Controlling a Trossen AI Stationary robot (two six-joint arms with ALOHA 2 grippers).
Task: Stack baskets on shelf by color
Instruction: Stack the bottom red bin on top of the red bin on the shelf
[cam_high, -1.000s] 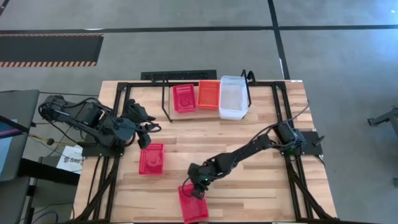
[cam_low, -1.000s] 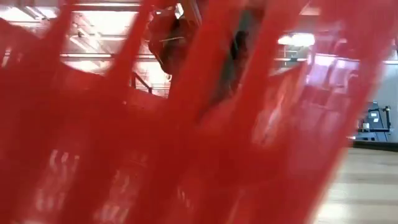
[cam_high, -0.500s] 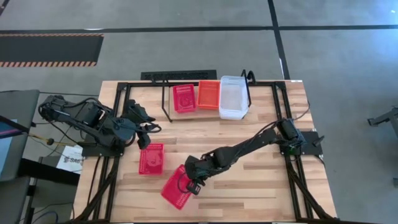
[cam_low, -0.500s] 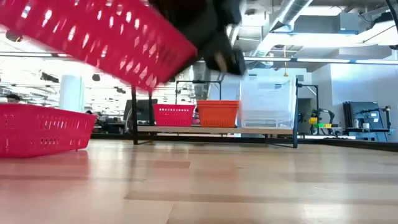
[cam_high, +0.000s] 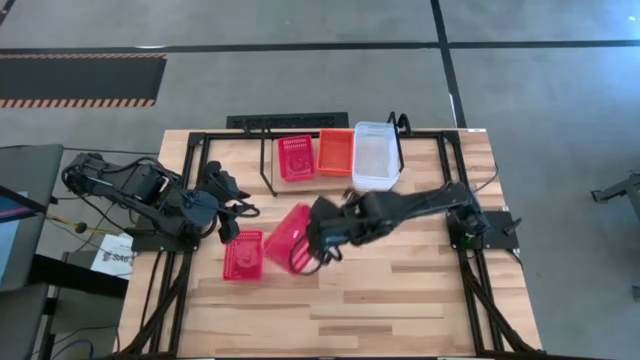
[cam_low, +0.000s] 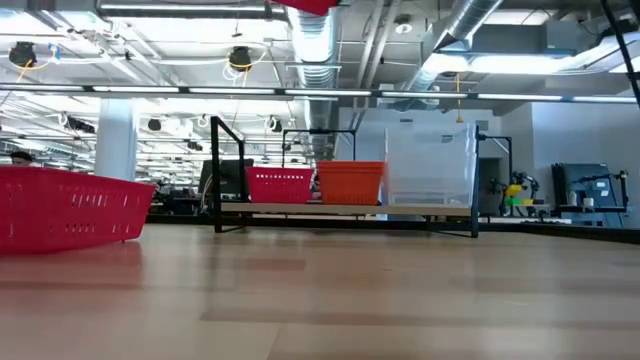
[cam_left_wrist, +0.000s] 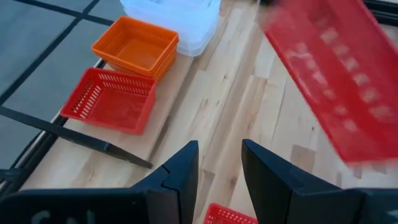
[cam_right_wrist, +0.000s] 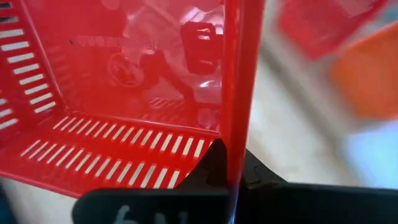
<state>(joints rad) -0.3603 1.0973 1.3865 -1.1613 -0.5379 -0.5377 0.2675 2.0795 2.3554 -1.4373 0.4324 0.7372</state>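
Red basket (cam_high: 288, 237) aloft — clamped (by its rim) in right gripper (cam_high: 318, 250); left gripper (cam_high: 236, 208) parted, empty.

No brand, number or sign can be read with certainty anywhere. The floor of the red basket (cam_right_wrist: 124, 81) held up over the desk carries a line of raised moulded lettering and a round embossed mark, seen mirrored through the plastic in the right wrist view and too faint to spell out. A white sheet (cam_high: 117, 255) lying at the left edge of the desk, near the left arm's base, bears dark print, also too small to read.
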